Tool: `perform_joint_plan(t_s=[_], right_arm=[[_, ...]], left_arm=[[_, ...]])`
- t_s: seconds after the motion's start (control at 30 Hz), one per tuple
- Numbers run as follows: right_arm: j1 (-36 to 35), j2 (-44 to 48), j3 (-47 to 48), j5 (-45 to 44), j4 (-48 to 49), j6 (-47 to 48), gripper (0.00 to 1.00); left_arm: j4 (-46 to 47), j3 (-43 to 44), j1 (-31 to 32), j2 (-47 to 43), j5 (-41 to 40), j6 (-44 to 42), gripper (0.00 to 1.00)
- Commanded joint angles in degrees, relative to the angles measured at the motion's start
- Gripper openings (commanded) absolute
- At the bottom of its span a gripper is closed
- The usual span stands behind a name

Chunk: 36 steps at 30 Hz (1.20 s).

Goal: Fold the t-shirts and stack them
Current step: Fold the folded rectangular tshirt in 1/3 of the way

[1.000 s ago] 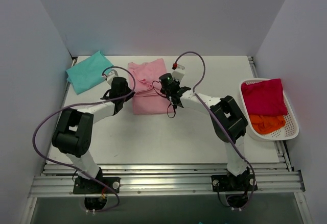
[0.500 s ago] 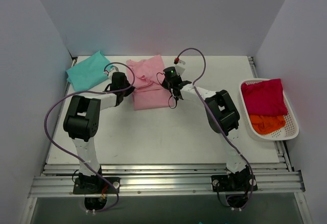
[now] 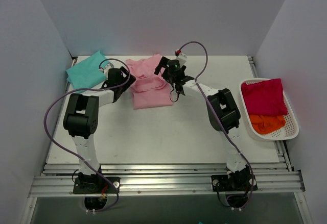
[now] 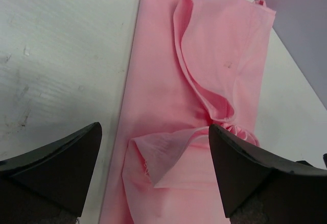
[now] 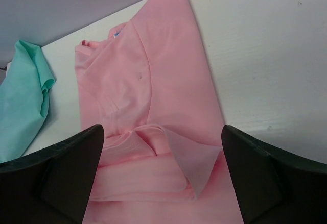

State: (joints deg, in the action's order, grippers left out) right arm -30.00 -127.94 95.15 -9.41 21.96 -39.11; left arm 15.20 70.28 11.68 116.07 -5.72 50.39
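While both arms reach to the far side of the counter (image 3: 153, 137), your left gripper (image 3: 129, 79) sits at the left edge of the pink t-shirt (image 3: 153, 89). Your right gripper (image 3: 166, 75) is over its right part. From above, both sets of jaws look spread, with nothing clamped. The pink t-shirt lies partly folded and rumpled on the counter, between and under the two sets of jaws. The teal t-shirt (image 3: 86, 71) lies just outside the left jaws, on the side away from the pink one. Well off to the outer side of the right jaws stands a white basket (image 3: 294, 127) holding a red cloth (image 3: 263, 96) and an orange cloth (image 3: 266, 123).

In your left wrist view the left gripper (image 4: 153, 178) has its jaws wide apart and grips nothing. The pink t-shirt (image 4: 168, 81) runs between the tips and on ahead. A loose flap (image 4: 168, 152) is turned up between them, and a bunched fold lies ahead, nearer the right-hand tip. Bare counter (image 4: 61, 45) lies ahead of the left-hand tip.

In your right wrist view the right gripper (image 5: 163, 183) is also wide open and holds nothing. The pink t-shirt (image 5: 153, 81) lies between the tips and beyond, with a pale turned corner (image 5: 191, 168) nearer the right-hand tip. The teal t-shirt (image 5: 23, 101) lies ahead of the left-hand tip, apart from the pink one.
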Motion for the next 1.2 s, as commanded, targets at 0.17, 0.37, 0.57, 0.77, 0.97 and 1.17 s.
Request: perform_joint_plan(t_s=[0.17,0.37,0.57,0.77,0.97,1.17], right_arm=[[2.0,4.1,-3.9,5.2,9.3,3.0,0.92],[2.8,11.7,-15.8,5.0,11.5,0.4,0.92],[3.1,16.3,-30.2,3.4,15.4,-4.2,0.91],[2.4,18.5,-39.3,3.2,18.0,-7.0,0.89],[2.0,21.1,-43.3,2.0,17.9,-6.8,0.88],[1.0,20.5,-43.9,2.1,19.0,-7.5,0.89]], left_arm=[[0.4,3.7,-2.8,-6.5,0.7,-0.4,0.94],[4.8,-9.0,-1.7,-15.6,3.1,1.4,0.94],[5.5,-20.5,4.3,-23.4,-1.9,1.8,0.95],[6.0,-27.1,8.7,-24.8,-4.7,3.0,0.95],[7.3,-31.4,10.8,-25.7,-6.4,4.1,0.95],[7.9,-33.3,11.2,-25.1,-8.2,4.2,0.95]])
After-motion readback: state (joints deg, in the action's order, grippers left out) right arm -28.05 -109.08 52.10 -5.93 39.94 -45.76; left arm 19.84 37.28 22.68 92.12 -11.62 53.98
